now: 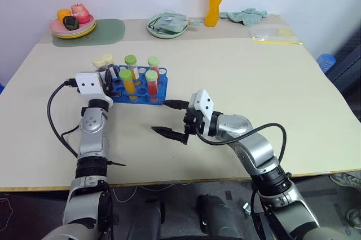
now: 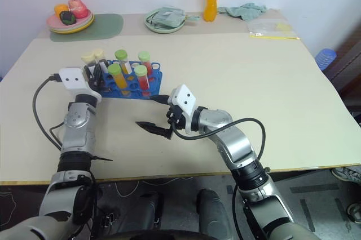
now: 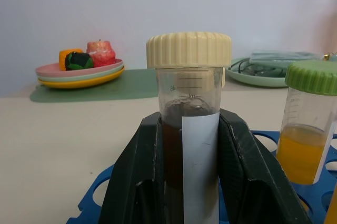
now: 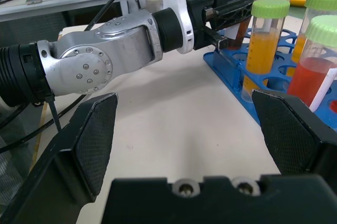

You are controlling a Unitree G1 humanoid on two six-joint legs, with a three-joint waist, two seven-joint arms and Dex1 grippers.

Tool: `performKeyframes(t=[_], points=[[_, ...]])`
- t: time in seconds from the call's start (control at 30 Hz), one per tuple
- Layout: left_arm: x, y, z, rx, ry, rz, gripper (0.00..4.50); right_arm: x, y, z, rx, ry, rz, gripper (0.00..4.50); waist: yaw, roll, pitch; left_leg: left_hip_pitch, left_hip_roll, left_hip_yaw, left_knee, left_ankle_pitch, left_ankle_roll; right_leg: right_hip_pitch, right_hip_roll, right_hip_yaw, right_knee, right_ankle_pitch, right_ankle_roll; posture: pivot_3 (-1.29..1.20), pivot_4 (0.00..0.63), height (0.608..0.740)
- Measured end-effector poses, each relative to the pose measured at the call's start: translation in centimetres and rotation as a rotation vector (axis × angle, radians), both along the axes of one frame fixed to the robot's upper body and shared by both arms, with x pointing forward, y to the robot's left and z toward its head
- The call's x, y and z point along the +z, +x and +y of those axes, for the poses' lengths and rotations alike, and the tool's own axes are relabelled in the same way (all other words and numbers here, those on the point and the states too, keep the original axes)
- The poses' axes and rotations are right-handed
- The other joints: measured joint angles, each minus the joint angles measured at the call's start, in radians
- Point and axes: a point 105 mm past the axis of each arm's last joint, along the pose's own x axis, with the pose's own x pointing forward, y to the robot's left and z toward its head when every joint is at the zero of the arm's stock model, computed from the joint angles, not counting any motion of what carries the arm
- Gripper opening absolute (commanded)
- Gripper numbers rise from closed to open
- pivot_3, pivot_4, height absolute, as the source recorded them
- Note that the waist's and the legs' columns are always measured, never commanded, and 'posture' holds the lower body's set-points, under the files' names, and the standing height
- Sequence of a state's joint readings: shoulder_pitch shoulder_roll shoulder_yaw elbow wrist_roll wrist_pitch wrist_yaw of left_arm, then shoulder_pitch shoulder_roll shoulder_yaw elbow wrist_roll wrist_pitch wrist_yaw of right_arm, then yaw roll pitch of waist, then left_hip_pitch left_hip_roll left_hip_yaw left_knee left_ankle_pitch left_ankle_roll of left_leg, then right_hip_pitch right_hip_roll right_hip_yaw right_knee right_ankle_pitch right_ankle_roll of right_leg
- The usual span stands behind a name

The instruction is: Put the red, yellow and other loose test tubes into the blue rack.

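Left gripper [image 3: 184,182] pinching the cream-capped tube [image 3: 188,103] over the blue rack [image 1: 148,90], right gripper [image 1: 172,119] spread empty; could catch a hole's edge and tip.

bright blue rack [image 1: 148,94]; dark maroon tube [image 3: 185,145], cream cap, white label; yellow-orange tube [image 3: 304,145], green cap.

We see silver metal forearms w/ black joints, white wrist housings, black cables looping off each arm, black wedge fingers [image 4: 92,145], two screws at base.
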State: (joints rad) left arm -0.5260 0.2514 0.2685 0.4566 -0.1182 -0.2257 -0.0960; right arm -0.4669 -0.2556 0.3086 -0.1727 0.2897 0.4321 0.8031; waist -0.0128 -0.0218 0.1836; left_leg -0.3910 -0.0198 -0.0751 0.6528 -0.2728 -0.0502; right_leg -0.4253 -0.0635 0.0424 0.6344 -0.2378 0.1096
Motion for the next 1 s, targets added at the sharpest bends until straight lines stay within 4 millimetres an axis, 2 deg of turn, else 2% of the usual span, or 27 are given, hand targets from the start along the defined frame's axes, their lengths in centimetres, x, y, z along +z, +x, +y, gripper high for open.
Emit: performKeyframes(t=[0.03,0.07,0.2,0.33,0.4,0.5,0.6,0.77,0.87,1.0], points=[[0.0,0.0,0.0,-0.001,-0.001,0.0,1.8,0.0,0.0,0.0,0.0,-0.001,0.001,4.5,0.0,0.0,0.0,0.0,0.0,0.0,0.0,0.0,0.0,0.0,0.0,0.0,0.0,0.0,0.0,0.0,0.15,0.74],[-0.1,0.0,0.0,-0.004,-0.001,0.004,2.14,0.0,0.0,0.0,0.0,-0.001,0.002,4.5,0.0,0.0,0.0,0.0,0.0,0.0,0.0,0.0,0.0,0.0,0.0,0.0,0.0,0.0,0.0,0.0,0.15,0.74],[-0.3,-0.2,-0.1,-0.028,-0.043,-0.001,4.22,-0.1,0.0,-0.2,-0.006,-0.002,0.004,4.5,-0.002,0.0,0.0,0.0,0.0,0.0,0.0,0.0,0.0,0.0,0.0,0.0,0.0,0.0,0.0,0.0,0.15,0.74],[0.7,-2.7,1.2,-0.04,-0.099,-0.068,4.22,0.0,0.2,-1.0,-0.022,-0.016,-0.007,4.5,-0.009,0.0,0.0,0.0,0.001,-0.001,-0.002,0.0,0.0,-0.002,0.0,0.001,0.0,0.0,0.0,0.0,0.15,0.74],[0.8,-4.5,2.7,-0.026,-0.115,-0.075,4.22,0.2,0.4,-1.8,-0.035,-0.03,-0.019,4.5,-0.009,0.0,0.0,0.0,0.001,-0.002,-0.002,0.0,0.0,-0.002,0.0,0.001,0.0,0.0,0.0,0.0,0.15,0.74],[1.2,-8.3,5.7,-0.01,-0.095,-0.044,4.22,0.1,0.6,-3.6,-0.061,-0.057,-0.018,4.5,-0.007,0.0,0.0,0.0,0.001,-0.002,-0.002,0.0,0.0,-0.001,0.0,0.002,0.0,0.0,0.0,0.0,0.15,0.74],[1.4,-10.8,7.2,-0.008,-0.055,0.017,4.22,0.2,1.0,-5.4,-0.1,-0.071,-0.005,4.5,0.001,0.0,0.0,0.0,0.001,-0.001,-0.002,0.0,0.0,0.001,0.0,0.0,-0.002,0.0,0.0,0.0,0.15,0.74],[-1.7,-14.5,8.4,-0.057,0.022,0.277,4.22,0.6,2.5,-9.5,-0.222,-0.116,-0.005,4.5,-0.001,0.0,0.0,0.001,0.001,0.001,-0.002,0.0,0.001,0.002,0.0,0.0,-0.003,-0.001,-0.001,0.0,0.15,0.74],[-3.4,-16.5,9.2,-0.051,0.034,0.378,4.22,-0.4,4.3,-13.2,-0.347,-0.165,0.033,4.5,-0.003,0.0,0.0,0.002,0.002,0.002,-0.003,-0.001,0.001,0.002,0.001,0.0,-0.003,-0.001,-0.001,0.0,0.15,0.74],[-3.2,-16.7,8.6,-0.052,0.043,0.379,4.22,-1.1,5.2,-14.1,-0.365,-0.171,0.046,4.5,-0.002,0.0,0.0,0.002,0.002,0.002,-0.003,-0.001,0.001,0.003,0.001,0.001,-0.003,-0.001,-0.001,0.0,0.15,0.74]])
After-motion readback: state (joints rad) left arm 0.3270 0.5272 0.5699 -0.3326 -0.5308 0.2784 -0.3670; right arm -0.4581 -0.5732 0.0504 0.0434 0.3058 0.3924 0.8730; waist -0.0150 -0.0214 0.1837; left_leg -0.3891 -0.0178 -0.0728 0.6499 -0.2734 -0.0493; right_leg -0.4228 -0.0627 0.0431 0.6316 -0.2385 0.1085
